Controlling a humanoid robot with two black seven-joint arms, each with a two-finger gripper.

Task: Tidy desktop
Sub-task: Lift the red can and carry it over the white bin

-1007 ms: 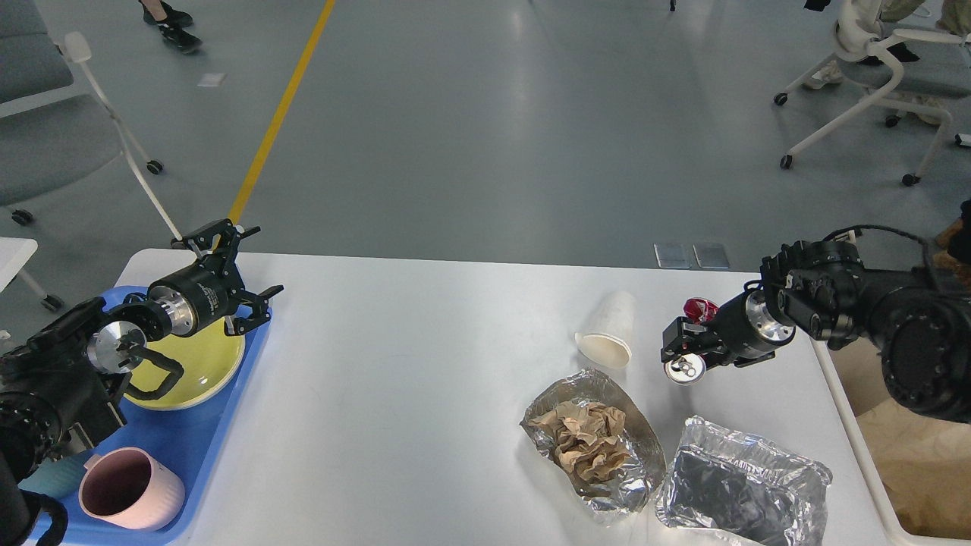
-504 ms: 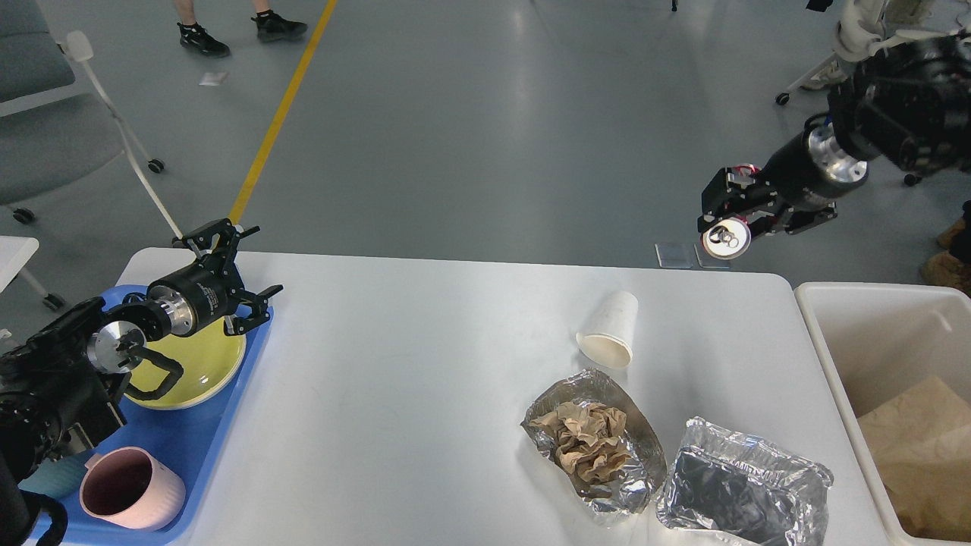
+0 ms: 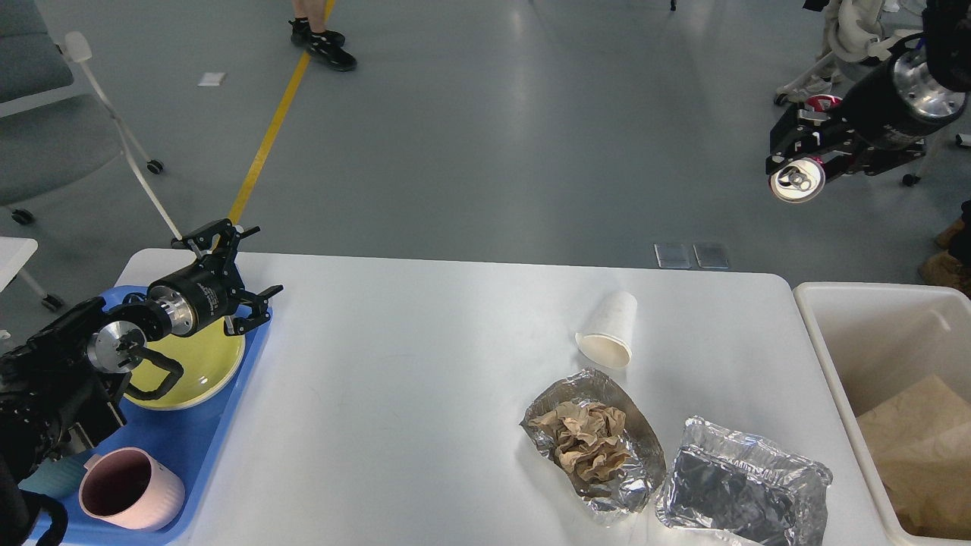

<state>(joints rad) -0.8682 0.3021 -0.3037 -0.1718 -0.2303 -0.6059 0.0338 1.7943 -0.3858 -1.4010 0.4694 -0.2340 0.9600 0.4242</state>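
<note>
The white desktop (image 3: 425, 364) fills the lower view. On it lie a tipped white paper cup (image 3: 609, 331), a foil tray with crumpled brown paper (image 3: 592, 444) and a second, dark foil tray (image 3: 743, 485). My right gripper (image 3: 793, 163) is high at the upper right, above the floor beyond the table, shut on a red drink can (image 3: 796, 182) whose silver top faces me. My left gripper (image 3: 235, 277) is open and empty over the far corner of the blue tray (image 3: 190, 455).
The blue tray holds a yellow plate (image 3: 197, 364) and a pink mug (image 3: 129, 497). A cream-white bin (image 3: 842, 318) with brown paper inside stands against the table's right edge. Chairs stand on the grey floor behind.
My right arm has lifted the can off the table and carried it up and to the right. The bin, partly hidden by the arm before, is now in fuller view. The left arm has not moved.
</note>
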